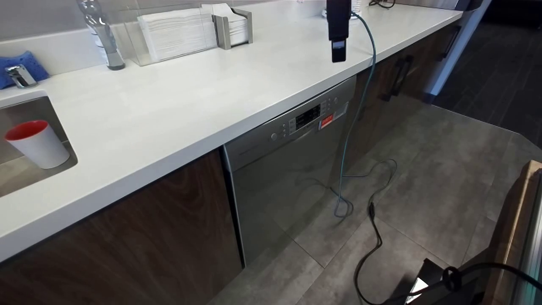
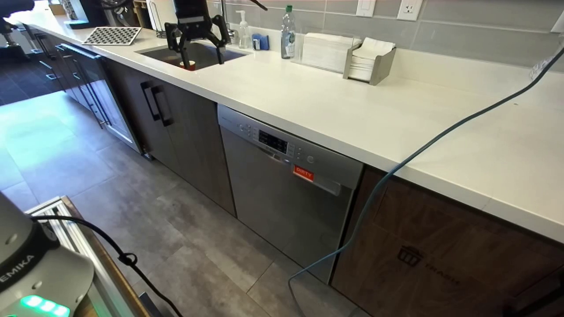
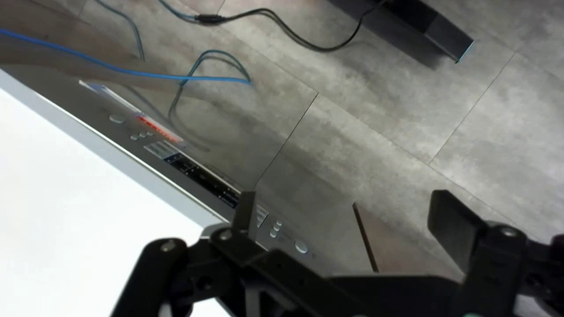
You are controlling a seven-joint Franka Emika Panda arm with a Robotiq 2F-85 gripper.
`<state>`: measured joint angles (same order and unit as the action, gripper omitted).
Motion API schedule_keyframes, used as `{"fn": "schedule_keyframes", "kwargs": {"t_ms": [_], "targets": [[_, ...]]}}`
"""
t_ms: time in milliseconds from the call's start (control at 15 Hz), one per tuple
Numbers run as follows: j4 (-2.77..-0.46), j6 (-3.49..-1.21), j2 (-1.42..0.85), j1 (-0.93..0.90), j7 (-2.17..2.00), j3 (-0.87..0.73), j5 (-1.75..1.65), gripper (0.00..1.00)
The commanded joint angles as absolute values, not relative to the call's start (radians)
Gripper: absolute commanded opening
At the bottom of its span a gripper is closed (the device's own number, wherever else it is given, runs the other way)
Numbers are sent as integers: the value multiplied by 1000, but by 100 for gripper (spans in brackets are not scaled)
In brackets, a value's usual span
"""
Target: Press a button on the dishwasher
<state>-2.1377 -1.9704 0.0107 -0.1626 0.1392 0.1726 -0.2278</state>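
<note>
The dishwasher (image 1: 292,186) has a brushed steel front under the white counter, and shows in both exterior views (image 2: 277,198). Its control strip carries a dark display (image 2: 273,141), which also shows in the wrist view (image 3: 202,180), with small buttons on both sides. A round button (image 3: 301,246) lies between my fingers in the wrist view. A red "DIRTY" label (image 2: 303,173) sits below the strip. My gripper (image 3: 343,202) is open and empty, fingers wide apart. It hangs above counter height (image 2: 203,61), apart from the dishwasher. In the wrist view one finger covers the display's end.
The white counter edge (image 2: 308,132) overhangs the dishwasher. A blue cable (image 2: 387,176) runs from the counter to the floor. A sink with a red-and-white cup (image 1: 38,144), napkin holders (image 1: 233,27) and a bottle (image 2: 288,35) are on the counter side.
</note>
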Motion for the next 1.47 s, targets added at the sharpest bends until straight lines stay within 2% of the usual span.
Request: {"fn": "schedule_keyframes", "kwargs": {"t_ms": [0,467,1000,1400], "targets": [[-2157,-2024,6,-160,139,165,-234,100],[-2187,-2091,-5,-152,139,155,-238,100],[-2349,-2455,-28,-192,199,194,-283,100],[-2509,-2605,-2,-202,140,193,-462,100]]}}
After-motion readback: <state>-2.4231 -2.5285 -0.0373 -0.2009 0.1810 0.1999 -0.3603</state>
